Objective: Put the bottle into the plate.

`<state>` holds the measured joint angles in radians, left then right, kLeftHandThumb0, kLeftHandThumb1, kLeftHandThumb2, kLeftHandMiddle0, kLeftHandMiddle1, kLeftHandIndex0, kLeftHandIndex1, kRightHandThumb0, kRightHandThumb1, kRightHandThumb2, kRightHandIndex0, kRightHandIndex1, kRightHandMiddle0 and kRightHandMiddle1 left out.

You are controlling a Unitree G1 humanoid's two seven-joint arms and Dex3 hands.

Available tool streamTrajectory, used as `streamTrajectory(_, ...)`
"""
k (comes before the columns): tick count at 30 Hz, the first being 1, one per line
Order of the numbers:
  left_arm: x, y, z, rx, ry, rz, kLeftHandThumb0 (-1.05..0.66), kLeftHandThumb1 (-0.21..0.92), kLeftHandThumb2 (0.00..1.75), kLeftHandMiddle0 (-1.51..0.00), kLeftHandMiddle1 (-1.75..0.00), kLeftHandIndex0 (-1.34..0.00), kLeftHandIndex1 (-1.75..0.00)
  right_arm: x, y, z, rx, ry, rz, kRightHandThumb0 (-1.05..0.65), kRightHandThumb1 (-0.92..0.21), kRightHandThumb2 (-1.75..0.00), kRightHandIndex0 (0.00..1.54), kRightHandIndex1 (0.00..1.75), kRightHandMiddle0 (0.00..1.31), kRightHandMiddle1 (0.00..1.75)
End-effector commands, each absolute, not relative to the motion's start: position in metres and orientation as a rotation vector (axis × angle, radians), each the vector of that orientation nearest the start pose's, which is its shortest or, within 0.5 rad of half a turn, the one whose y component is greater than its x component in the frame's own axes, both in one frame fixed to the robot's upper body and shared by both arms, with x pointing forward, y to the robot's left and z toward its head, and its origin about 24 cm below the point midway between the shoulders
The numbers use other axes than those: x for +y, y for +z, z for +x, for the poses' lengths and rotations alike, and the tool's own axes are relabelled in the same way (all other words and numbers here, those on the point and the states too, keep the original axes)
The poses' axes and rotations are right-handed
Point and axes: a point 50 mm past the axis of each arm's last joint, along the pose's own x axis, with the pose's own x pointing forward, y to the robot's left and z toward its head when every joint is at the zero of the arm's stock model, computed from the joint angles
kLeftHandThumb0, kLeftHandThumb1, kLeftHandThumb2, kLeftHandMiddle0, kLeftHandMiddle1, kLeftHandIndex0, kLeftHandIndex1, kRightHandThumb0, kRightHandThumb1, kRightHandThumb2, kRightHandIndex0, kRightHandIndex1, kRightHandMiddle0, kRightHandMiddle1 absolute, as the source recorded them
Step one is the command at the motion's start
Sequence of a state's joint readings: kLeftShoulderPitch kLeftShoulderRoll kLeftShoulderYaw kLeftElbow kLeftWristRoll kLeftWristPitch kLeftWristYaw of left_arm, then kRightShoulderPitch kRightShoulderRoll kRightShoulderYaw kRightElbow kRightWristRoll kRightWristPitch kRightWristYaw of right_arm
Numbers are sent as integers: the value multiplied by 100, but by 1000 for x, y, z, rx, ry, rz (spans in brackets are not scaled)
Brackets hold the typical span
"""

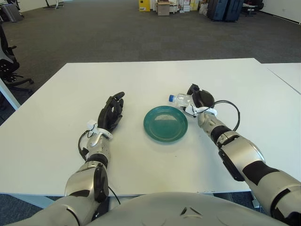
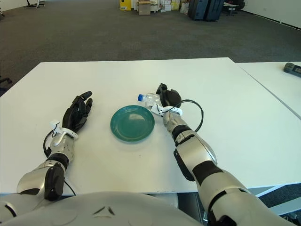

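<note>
While the left hand (image 1: 111, 114) lies released left of the plate (image 1: 165, 124), the right hand (image 1: 197, 99) fingers grasp the tilted bottle (image 1: 179, 99) beyond the plate's far right rim

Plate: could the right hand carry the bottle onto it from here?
Probably yes. The right hand grips the bottle just beyond the plate rim, with nothing between them. The left hand lies open to the plate's left.

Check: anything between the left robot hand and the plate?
Nothing: bare white table between left robot hand and green plate, clear in both eye views.
</note>
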<state>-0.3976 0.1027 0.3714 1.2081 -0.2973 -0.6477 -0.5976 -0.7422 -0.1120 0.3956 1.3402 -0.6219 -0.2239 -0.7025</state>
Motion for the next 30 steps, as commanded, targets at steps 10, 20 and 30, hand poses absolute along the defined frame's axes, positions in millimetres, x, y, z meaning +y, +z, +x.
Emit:
streamTrajectory(10,201,-62,260,234,-72,-129,-72,92,77,-49,-1,-4,-86,-122,47,354,-322,-166,-910,0,-12,-155,75,175,53,175)
streamTrajectory(20,198,-61,264,249,-63,-74,-75,92,80,-41,0,0,-80,-120,55,354,-355,-167,-877,0,-13,-154,75,175,52,175)
streamTrajectory(30,194,-60,268,253,-83,-94,-76,92,82,-39,0,0,-78,-114,64,348,-438,-157,-871,0,-12,-155,75,174,53,175)
